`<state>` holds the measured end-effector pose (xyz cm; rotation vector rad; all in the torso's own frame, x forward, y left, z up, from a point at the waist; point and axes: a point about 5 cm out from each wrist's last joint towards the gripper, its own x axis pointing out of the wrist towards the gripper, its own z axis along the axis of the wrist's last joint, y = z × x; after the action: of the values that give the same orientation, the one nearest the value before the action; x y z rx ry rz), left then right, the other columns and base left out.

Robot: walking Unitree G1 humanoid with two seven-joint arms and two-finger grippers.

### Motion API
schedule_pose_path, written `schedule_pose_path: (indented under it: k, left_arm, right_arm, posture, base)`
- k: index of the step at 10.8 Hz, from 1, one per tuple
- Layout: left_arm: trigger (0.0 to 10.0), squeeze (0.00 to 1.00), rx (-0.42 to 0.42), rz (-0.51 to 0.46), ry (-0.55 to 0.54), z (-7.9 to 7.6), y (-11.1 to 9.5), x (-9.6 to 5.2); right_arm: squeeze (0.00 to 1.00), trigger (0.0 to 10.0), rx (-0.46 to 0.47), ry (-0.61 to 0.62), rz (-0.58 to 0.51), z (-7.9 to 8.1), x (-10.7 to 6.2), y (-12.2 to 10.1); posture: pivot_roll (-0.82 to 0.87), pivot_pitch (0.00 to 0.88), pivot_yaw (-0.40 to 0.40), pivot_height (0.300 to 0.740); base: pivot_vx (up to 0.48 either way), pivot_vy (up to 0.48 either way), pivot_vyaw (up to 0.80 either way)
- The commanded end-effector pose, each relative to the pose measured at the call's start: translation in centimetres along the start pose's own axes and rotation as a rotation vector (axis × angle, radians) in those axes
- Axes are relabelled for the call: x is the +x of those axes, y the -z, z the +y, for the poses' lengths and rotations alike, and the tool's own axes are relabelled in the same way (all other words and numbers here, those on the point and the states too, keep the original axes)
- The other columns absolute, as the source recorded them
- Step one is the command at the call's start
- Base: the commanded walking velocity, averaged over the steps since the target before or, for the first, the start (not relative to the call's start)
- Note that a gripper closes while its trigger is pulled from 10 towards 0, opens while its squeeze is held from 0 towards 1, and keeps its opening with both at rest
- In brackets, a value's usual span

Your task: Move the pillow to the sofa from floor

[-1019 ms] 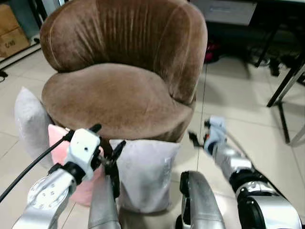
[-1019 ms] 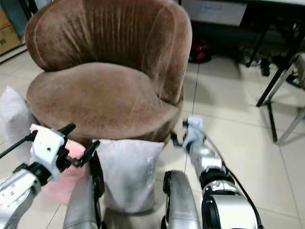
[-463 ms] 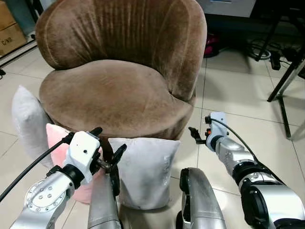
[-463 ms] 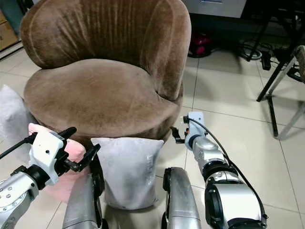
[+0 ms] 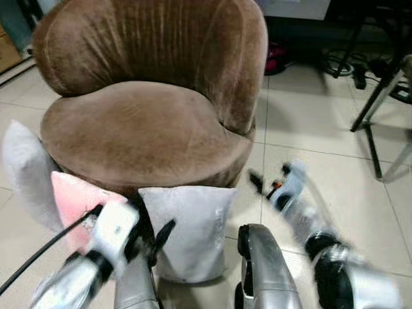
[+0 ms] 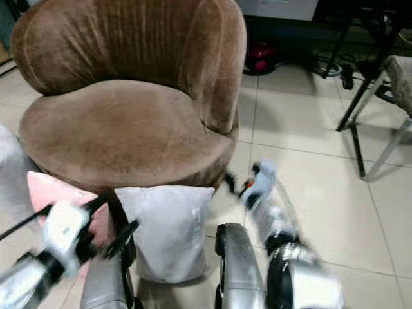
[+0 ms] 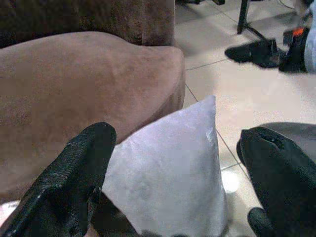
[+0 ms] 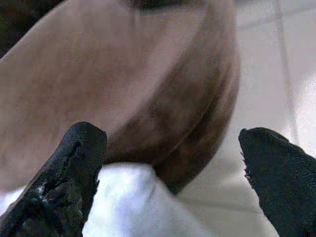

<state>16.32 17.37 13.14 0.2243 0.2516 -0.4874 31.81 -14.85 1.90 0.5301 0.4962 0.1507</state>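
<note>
Both arms have dropped lower than they were half a second ago and now show motion blur, while the whole scene has slid a little, so the head camera has moved too. At present the left gripper (image 5: pixel 147 228) hangs in front of the brown round sofa (image 5: pixel 141 122), just over the near left edge of the grey pillow (image 5: pixel 187 232), its two black fingers (image 7: pixel 74 182) spread wide with nothing between them. In the left wrist view the pillow's pointed upper corner sits between those fingers, apart from both. This pillow stands upright on the tiled floor (image 5: pixel 315 135), leaning against the front of the sofa base. A pink pillow (image 5: pixel 74 203) stands just beside it on the robot's left, and a second grey pillow (image 5: pixel 26 170) leans against the sofa's left side. The right gripper (image 5: pixel 264 185) is blurred, held above the floor near the sofa's right front; the right wrist view shows its fingers (image 8: pixel 69 173) also parted and empty, facing the sofa's base with a pale pillow edge below. Dark table legs (image 5: pixel 373 96) stand farther back on the right.
</note>
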Motion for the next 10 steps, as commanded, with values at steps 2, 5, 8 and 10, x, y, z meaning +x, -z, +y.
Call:
schedule_pose_path:
  k: [2, 5, 8, 10]
  left_arm:
    - [10.0, 0.0, 0.027, 0.028, -0.047, 0.4, -0.7, -2.2]
    - [10.0, 0.0, 0.036, 0.093, -0.11, 0.7, -1.4, -6.0]
    - [10.0, 0.0, 0.009, 0.052, -0.125, 0.9, -1.2, -4.5]
    - [10.0, 0.0, -0.03, -0.041, -0.179, 1.2, -1.4, -2.1]
  right_arm:
    - [1.0, 10.0, -0.002, -0.018, 0.041, 0.7, -0.3, 2.9]
    - [0.73, 10.0, -0.008, 0.027, 0.008, 3.3, 0.4, 4.2]
    - [0.0, 10.0, -0.019, 0.004, -0.177, 5.2, 1.1, 1.0]
    - [0.0, 10.0, -0.126, -0.056, -0.315, 3.6, -1.8, -1.3]
  posture:
    - [0.06, 0.085, -0.002, 0.496]
    - [0.17, 0.139, -0.002, 0.496]
    - [0.08, 0.08, -0.003, 0.496]
    - [0.0, 0.0, -0.02, 0.496]
  base:
    - [0.0, 0.0, 0.0]
    - [0.0, 0.0, 0.0]
    - [0.0, 0.0, 0.0]
    - [0.0, 0.0, 0.0]
